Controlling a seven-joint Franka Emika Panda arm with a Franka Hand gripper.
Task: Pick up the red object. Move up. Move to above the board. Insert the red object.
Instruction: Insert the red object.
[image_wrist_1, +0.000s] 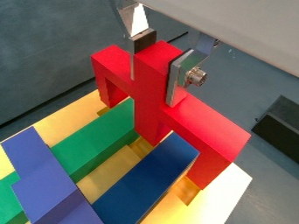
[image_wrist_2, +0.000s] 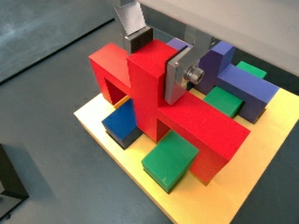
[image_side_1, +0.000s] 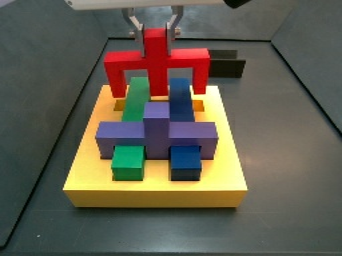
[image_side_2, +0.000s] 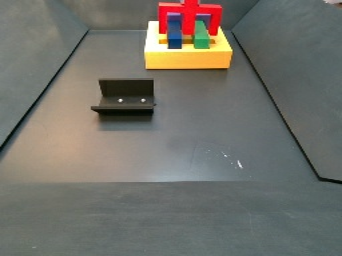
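Observation:
My gripper (image_wrist_1: 158, 59) is shut on the central upright post of the red object (image_wrist_1: 193, 122); both wrist views show the silver fingers pressed on the post (image_wrist_2: 156, 59). The red object (image_side_1: 158, 62) hangs upright over the far part of the yellow board (image_side_1: 154, 185). Its outer legs reach down at the board's far edge. Its middle leg stands between the long green block (image_wrist_1: 100, 136) and the blue block (image_wrist_1: 146, 179). I cannot tell whether the legs sit fully in the orange slots (image_side_1: 120, 103). A side view shows the gripper (image_side_1: 156, 28) just above the bar.
A purple block (image_side_1: 154, 130), the near end of the long green block (image_side_1: 128, 160) and the near end of the blue block (image_side_1: 186, 160) sit on the board's near half. The dark fixture (image_side_2: 126, 97) stands on the grey floor away from the board (image_side_2: 187, 58). Walls edge the floor.

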